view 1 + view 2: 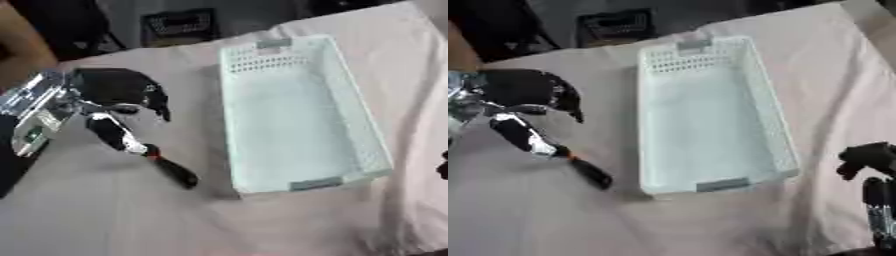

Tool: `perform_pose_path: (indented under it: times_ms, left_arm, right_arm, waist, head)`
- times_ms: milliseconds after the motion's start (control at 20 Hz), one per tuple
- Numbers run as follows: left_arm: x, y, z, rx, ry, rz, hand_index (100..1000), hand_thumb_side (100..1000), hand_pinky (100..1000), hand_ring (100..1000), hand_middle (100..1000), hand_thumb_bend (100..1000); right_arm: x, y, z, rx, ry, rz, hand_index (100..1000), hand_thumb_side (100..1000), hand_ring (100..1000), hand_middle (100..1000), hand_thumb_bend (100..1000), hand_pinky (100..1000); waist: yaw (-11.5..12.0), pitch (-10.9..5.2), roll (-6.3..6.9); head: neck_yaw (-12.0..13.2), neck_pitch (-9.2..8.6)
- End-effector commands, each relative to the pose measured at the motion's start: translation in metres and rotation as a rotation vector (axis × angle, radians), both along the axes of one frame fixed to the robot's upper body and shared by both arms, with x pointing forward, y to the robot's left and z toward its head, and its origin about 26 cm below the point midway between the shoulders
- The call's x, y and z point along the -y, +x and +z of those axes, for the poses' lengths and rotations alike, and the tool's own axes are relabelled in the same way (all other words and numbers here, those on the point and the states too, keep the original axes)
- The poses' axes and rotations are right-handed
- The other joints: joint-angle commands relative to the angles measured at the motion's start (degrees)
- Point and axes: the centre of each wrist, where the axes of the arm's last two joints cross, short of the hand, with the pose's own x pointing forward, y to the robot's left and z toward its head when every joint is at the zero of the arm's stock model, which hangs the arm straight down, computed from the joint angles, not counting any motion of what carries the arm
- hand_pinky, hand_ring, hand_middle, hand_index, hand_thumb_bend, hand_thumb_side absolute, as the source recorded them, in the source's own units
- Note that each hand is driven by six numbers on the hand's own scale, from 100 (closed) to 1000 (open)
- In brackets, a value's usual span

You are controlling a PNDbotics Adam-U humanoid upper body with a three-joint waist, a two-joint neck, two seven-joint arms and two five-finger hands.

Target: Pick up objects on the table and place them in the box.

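We see the desk (105, 220) covered in a pale pinkish cloth, lying askew in both views, with a pale mint-green box (297, 112) standing a little right of its middle, long side running from the far edge toward the near edge. The box has perforated walls and grey tabs at its two short ends, and we see nothing inside it. Our left hand (118, 92) comes in from the left edge of the desk, black with a silver wrist, and hangs above the left part of the cloth. Its upper fingers are curled downward, and a lower digit stretches out toward the near edge. At the tip of that digit lies the task's thing, a dark elongated object with an orange-red band (171, 167), slanting away from the hand toward the box's near left corner. The object rests on the cloth, its orange end touching or just beside the fingertip; we cannot tell whether the hand has hold of it. Our right hand (872, 162) shows at the right edge of the desk, near the lower corner, in the right eye view, fingers curled and holding nothing, well apart from the box.
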Motion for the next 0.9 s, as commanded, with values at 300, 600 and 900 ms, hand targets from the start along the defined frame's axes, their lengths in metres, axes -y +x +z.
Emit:
perform_pose_path:
  times_ms: [300, 600, 900]
  left_arm:
    - [-0.002, 0.001, -0.001, -0.035, 0.116, -0.066, 749, 790, 739, 767, 583, 511]
    - [0.006, 0.002, -0.009, -0.053, 0.131, -0.094, 748, 786, 742, 766, 580, 485]
    - [0.011, 0.004, -0.017, -0.072, 0.142, -0.108, 747, 782, 742, 765, 578, 476]
  right_arm:
    - [0.0, -0.001, 0.007, 0.021, -0.019, 0.01, 756, 787, 472, 591, 100, 367]
    - [0.0, -0.001, 0.008, 0.022, -0.019, 0.012, 757, 787, 472, 591, 100, 367]
    - [-0.001, 0.0, 0.008, 0.024, -0.017, 0.014, 757, 786, 472, 592, 100, 367]
  waist:
    - [-0.2, -0.8, -0.27]
    - [-0.32, -0.77, -0.29]
    - [-0.45, -0.73, -0.31]
  head:
    - [0.42, 0.2]
    - [0.49, 0.17]
    - [0.59, 0.04]
